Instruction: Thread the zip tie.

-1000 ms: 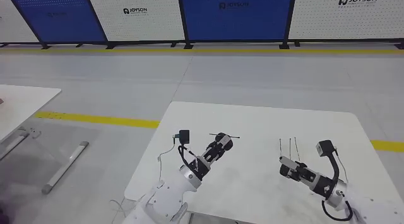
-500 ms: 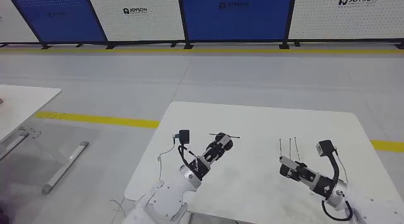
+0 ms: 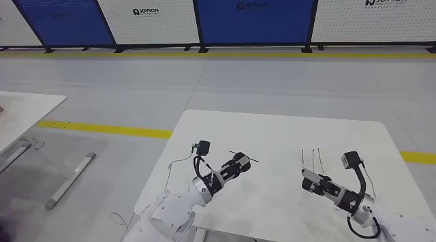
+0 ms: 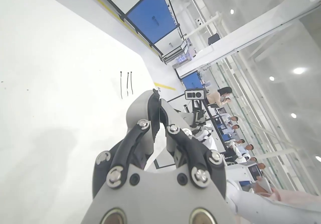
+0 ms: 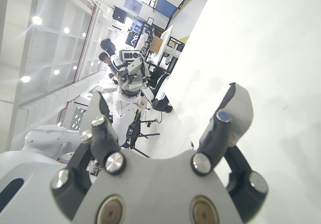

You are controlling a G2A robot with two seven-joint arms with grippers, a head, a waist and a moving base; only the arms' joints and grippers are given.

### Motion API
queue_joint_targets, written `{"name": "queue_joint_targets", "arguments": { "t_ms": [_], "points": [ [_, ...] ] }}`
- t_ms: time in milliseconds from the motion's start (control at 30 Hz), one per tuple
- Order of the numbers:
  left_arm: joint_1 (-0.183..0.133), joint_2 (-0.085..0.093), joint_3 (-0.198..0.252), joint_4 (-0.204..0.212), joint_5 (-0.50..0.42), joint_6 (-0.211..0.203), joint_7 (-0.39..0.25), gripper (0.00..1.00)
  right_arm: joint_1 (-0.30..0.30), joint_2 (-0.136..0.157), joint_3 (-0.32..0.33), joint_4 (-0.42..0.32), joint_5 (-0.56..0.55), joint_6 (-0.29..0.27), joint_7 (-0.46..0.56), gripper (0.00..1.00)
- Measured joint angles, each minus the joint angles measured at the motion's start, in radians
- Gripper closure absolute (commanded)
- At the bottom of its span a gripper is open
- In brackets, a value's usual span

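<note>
Held for threading: the zip tie (image 3: 236, 153), a thin black strip, is pinched in your left end effector (image 3: 241, 162), which is pressed together on it well above the near left part of the white worktop (image 3: 286, 129). The left wrist view does not clearly show the strip in that grip.

In the last second the left arm has turned and drawn slightly back toward the robot. The tie, which lay nearly level before, now slants. Your right end effector (image 3: 306, 173) has not moved; it sits well apart over the near right side, spread wide and holding nothing.

This suggests the pick-up is done and the threading has not begun. The turn looks like a set-up to offer one end of the tie to the other arm, so your right side probably has to close the gap next. Whether the head or the tail sticks out is too small to tell, so check that before you bring the two together.

Three spare ties (image 3: 312, 155) lie side by side on the worktop just beyond the right end effector. Past the worktop is grey floor crossed by a yellow line (image 3: 102, 129). A row of blue and white pegboard panels (image 3: 255, 7) closes the far side, and a second table (image 3: 24, 112) shows at the left edge.
</note>
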State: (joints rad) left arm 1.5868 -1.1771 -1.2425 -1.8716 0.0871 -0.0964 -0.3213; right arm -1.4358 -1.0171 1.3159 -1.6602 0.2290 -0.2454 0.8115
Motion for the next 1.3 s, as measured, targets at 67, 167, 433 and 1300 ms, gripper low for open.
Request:
{"name": "queue_joint_targets", "arguments": {
  "t_ms": [67,167,433,1300],
  "points": [
    [0.0,0.0,0.0,0.0,0.0,0.0,0.0,1.0,0.0,0.0,0.0,0.0,0.0,0.0,0.0,0.0],
    [0.0,0.0,0.0,0.0,0.0,0.0,0.0,1.0,0.0,0.0,0.0,0.0,0.0,0.0,0.0,0.0],
    [-0.024,-0.012,0.007,0.066,-0.264,-0.063,-0.005,1.0,0.0,0.0,0.0,0.0,0.0,0.0,0.0,0.0],
    [-0.047,-0.013,0.014,0.124,-0.405,-0.086,-0.108,1.0,0.03,0.047,0.172,-0.234,-0.494,0.334,0.12,0.0]
  ]
}}
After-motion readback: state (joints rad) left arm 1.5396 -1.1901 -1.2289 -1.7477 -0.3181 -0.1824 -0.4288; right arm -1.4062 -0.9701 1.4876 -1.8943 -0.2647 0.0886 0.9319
